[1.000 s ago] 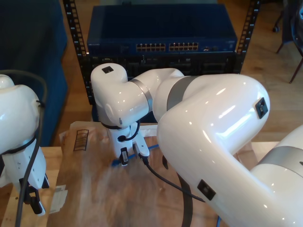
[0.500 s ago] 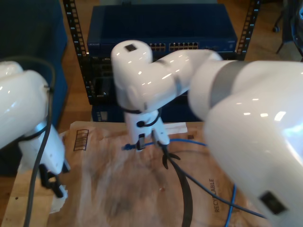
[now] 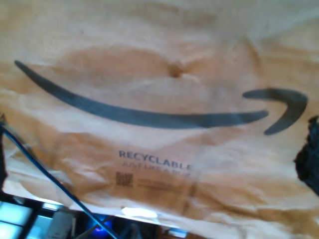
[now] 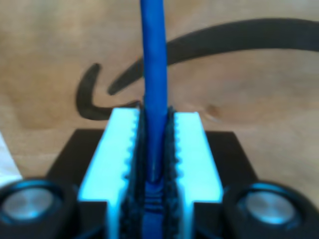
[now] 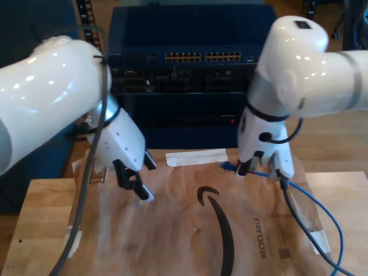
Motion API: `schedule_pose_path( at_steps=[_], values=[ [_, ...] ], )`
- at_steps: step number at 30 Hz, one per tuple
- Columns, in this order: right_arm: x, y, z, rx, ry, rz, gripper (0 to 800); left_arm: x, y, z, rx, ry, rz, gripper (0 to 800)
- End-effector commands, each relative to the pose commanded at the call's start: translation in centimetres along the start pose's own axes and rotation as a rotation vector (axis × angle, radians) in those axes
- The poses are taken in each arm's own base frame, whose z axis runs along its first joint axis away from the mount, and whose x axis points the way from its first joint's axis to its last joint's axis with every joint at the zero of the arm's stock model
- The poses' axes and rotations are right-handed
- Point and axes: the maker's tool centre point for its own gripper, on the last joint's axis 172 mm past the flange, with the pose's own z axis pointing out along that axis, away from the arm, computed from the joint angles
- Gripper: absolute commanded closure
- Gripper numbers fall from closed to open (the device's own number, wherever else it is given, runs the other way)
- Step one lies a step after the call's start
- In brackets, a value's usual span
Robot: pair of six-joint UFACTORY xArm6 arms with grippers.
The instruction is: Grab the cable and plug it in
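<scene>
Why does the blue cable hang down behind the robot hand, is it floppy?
Probably floppy: the cable droops and curves over the brown paper behind my second hand. It looks thin and likely light. The short bit past the pads stays straight, so near its plug it seems stiffer.

It looks like a robotics or network lab, because a rack with a blue network switch [image 5: 195, 52] stands behind a wooden bench [image 5: 40, 218] at the exterior view's top centre.
</scene>
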Motion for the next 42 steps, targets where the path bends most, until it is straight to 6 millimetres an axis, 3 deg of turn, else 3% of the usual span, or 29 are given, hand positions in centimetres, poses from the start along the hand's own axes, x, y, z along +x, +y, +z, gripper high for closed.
schedule_pose_path(
  at_steps=[4, 13, 20, 24, 33, 38, 42],
  values=[
    [-0.4, 1.1, -1.1, -0.033, -0.077, 0.040, 794, -1.3, 0.7, -0.9, -0.027, -0.032, 0.053, 0],
    [-2.6, 0.6, -3.5, -0.024, -0.203, 0.081, 794, -7.9, 1.7, -3.0, -0.072, -0.263, 0.113, 0],
    [-3.8, 0.7, -6.4, 0.035, -0.239, 0.056, 794, -13.4, -1.8, -4.6, 0.039, -0.482, 0.138, 0],
    [-5.1, 1.0, -7.0, 0.018, -0.296, 0.068, 793, -13.6, -2.2, -4.7, 0.053, -0.491, 0.140, 1],
    [-5.2, 1.7, -7.7, 0.025, -0.301, 0.058, 793, -13.6, -2.1, -4.7, 0.052, -0.496, 0.134, 18],
    [-5.3, 1.9, -8.1, 0.035, -0.305, 0.048, 794, -14.0, -1.5, -5.9, 0.036, -0.555, 0.104, 29],
    [-5.6, 2.2, -9.5, 0.069, -0.319, 0.011, 794, -12.3, -0.2, -5.9, 0.033, -0.575, 0.047, 29]
  ],
)
